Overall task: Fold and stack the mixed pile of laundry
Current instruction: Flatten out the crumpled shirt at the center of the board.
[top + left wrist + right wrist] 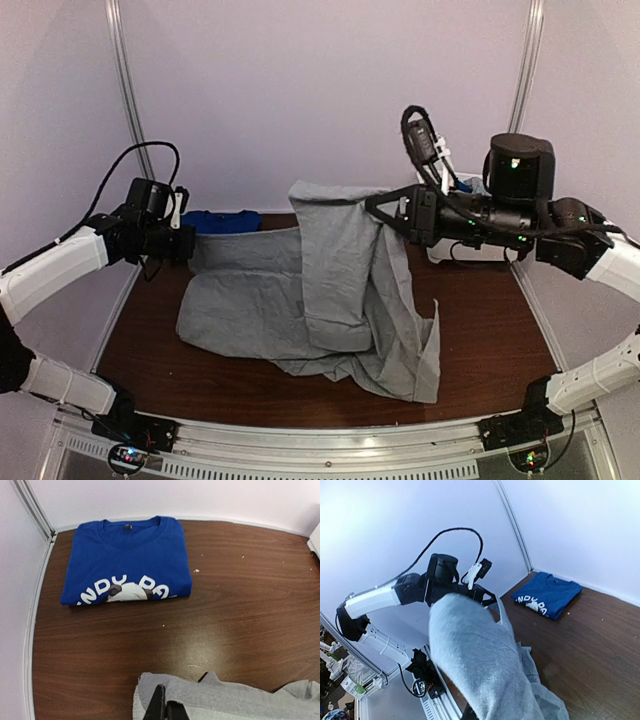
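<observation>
A large light-grey garment (pixel 330 290) hangs from both my grippers over the middle of the table. My left gripper (pixel 187 243) is shut on its left edge, well above the table. In the left wrist view the fingertips (pixel 165 711) pinch the grey cloth (pixel 230 700). My right gripper (pixel 380 208) holds a higher part, which hangs from it in a long fold. In the right wrist view the grey cloth (pixel 485 670) drapes over the jaws and hides them. A folded royal-blue shirt with white print (pixel 222 221) lies at the back left and also shows in the left wrist view (pixel 127 560) and the right wrist view (pixel 547 596).
A white bin (pixel 485 252) stands at the back right, mostly behind my right arm. Walls and metal posts close in the back and sides. The brown table (pixel 490 330) shows bare wood at front right and between the blue shirt and the grey garment (pixel 225 620).
</observation>
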You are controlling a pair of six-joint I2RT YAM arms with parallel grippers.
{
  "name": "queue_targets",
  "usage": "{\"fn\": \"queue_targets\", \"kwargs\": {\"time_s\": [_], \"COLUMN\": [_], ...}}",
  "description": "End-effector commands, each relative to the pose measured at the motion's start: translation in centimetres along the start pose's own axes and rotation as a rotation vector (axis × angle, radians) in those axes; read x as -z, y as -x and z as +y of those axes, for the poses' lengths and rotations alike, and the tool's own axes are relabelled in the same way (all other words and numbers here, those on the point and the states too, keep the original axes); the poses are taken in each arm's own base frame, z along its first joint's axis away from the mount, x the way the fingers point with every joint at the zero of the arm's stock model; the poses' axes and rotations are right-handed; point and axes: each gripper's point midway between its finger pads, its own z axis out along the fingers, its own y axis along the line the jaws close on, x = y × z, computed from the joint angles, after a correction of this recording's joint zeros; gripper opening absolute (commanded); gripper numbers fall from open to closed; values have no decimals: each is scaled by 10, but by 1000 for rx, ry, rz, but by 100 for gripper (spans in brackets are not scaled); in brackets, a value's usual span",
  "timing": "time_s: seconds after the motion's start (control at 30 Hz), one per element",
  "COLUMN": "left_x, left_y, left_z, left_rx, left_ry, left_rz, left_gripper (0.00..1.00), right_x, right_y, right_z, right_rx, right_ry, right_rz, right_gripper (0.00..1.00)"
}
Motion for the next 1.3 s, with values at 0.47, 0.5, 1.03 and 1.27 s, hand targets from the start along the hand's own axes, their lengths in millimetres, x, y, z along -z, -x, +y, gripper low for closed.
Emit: {"fn": "queue_targets", "kwargs": {"time_s": [0.47,0.5,1.03,1.27], "left_x": [228,242,404,292], "left_y": [165,166,177,182], "left_z": [-39,-44,-71,-41], "left_rx": [-117,-130,-229,-81], "left_ry": [-287,-327,-631,-360], "left_rz": [-586,-612,-896,-697], "left_gripper": [0,0,0,0], "right_x": [127,132,240,199], "right_y": [157,160,217,219], "right_z": [2,10,114,24], "right_rx": [312,319,360,326], "right_ry": [-273,-239,160,-317], "right_rz": [-275,-280,-525,-519], "right_gripper": [0,0,0,0]}}
